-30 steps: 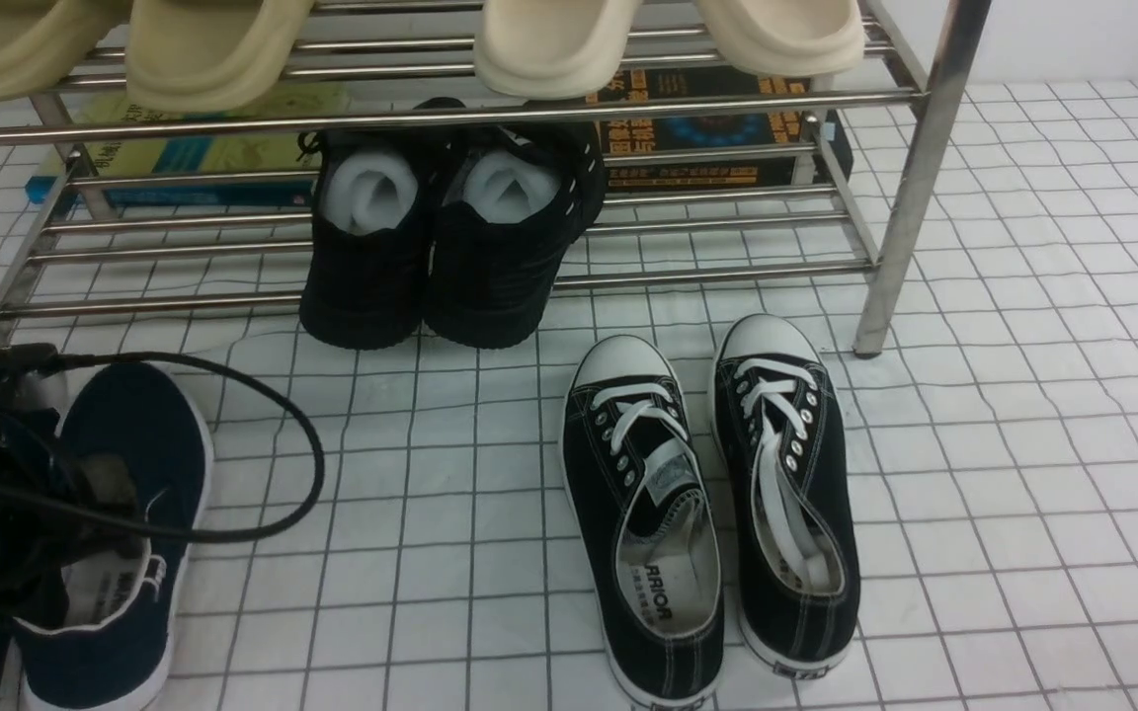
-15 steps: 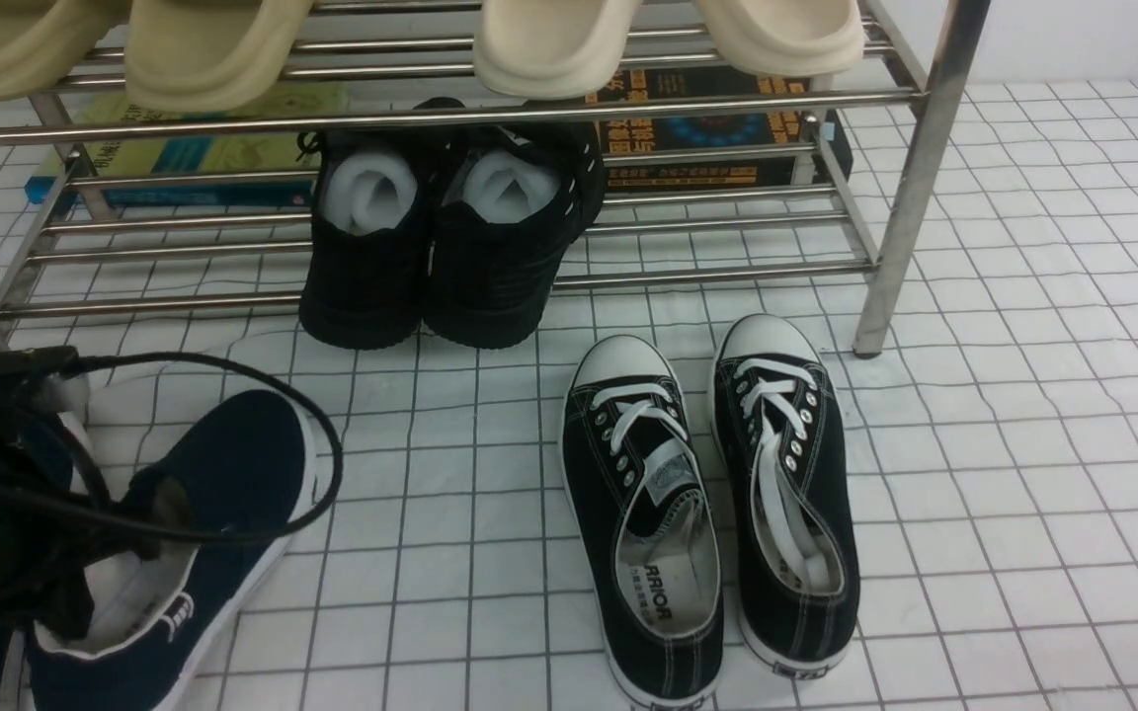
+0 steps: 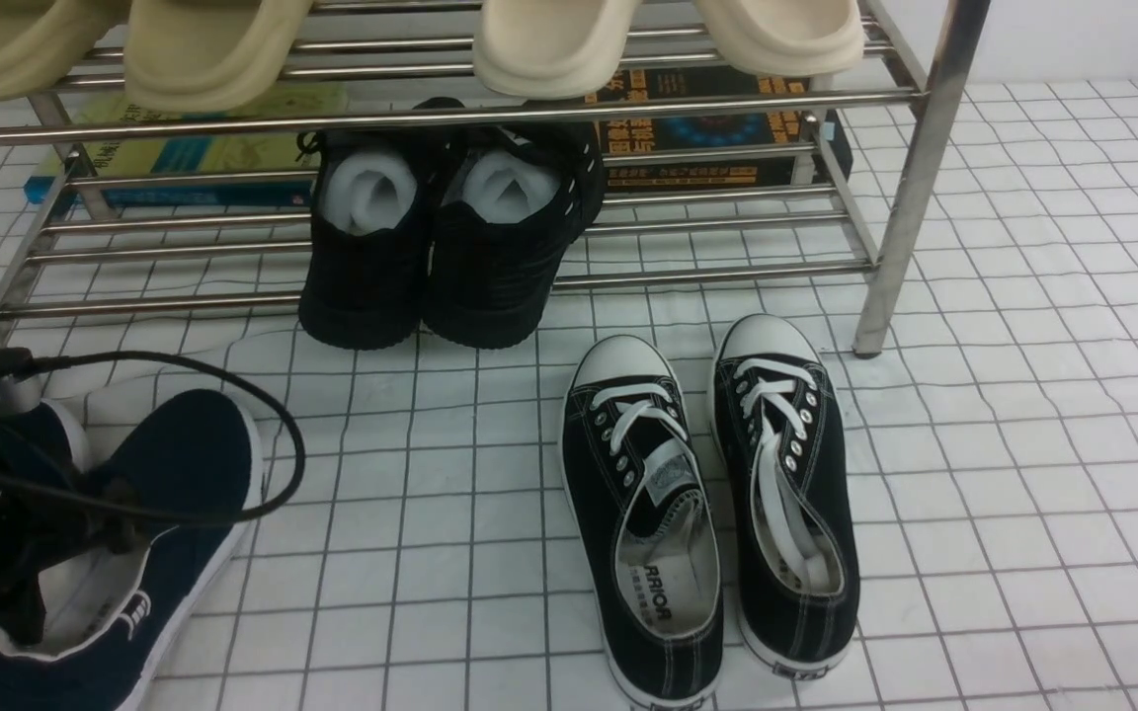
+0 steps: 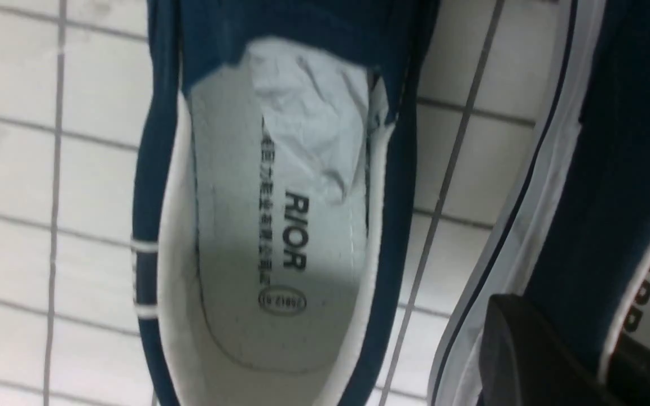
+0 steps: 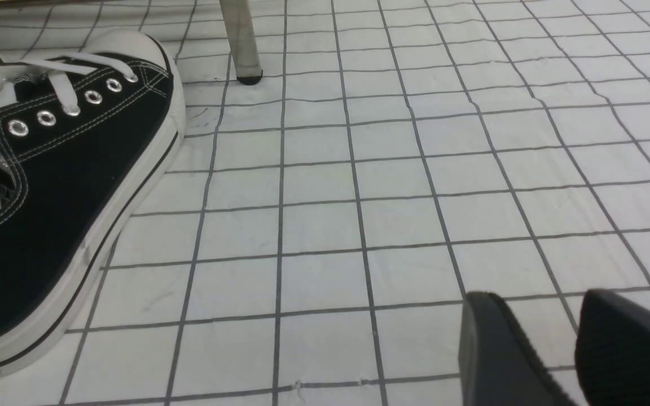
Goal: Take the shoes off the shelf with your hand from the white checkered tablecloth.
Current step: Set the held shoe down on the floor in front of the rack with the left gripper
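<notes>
With its jaws closed on the side wall of one navy slip-on shoe (image 3: 189,464), the left gripper (image 4: 550,349) is located in front of the shoe rack (image 3: 890,197). The second navy slip-on shoe (image 4: 156,169) is positioned beside it, before the rack. The right gripper (image 5: 545,338) is open.

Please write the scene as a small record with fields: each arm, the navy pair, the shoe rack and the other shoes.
left fingers: closed on the side wall of one navy slip-on
right fingers: apart, holding nothing
second navy slip-on: beside the held one, crumpled paper inside
shoe rack: black shoes with white stuffing on lower tier; pale clogs above
lace-up sneakers: side by side on the checkered cloth, toes toward the rack
</notes>
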`<act>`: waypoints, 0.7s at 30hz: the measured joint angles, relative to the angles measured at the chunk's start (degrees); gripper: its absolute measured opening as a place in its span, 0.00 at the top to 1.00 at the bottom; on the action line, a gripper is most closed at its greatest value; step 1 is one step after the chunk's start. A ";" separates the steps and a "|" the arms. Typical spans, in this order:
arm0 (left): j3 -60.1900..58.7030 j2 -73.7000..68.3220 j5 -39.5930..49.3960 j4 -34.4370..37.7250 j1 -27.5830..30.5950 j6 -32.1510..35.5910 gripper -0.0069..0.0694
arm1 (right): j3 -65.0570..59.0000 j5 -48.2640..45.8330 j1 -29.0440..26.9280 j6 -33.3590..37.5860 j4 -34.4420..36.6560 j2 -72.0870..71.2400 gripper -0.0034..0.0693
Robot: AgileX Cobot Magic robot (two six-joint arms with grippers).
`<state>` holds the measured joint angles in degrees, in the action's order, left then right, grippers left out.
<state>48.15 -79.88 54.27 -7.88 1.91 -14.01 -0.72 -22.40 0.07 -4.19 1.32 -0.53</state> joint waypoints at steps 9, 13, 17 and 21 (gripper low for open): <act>0.00 0.00 1.78 -0.67 0.00 -2.90 0.69 | 0.00 0.00 0.00 0.00 0.00 0.00 0.62; 0.05 1.44 2.46 -0.79 0.00 -3.08 0.51 | 0.00 0.00 0.00 0.00 0.00 0.00 0.62; 0.05 7.28 5.65 -0.90 0.00 -0.83 0.53 | 0.00 0.00 0.00 0.00 0.00 0.00 0.62; -0.78 17.87 7.36 1.64 0.00 5.05 0.78 | 0.00 0.00 0.00 0.00 -0.04 0.00 0.62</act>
<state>47.37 -62.00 61.63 -6.24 1.91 -8.97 -0.72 -22.40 0.07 -4.19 1.28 -0.53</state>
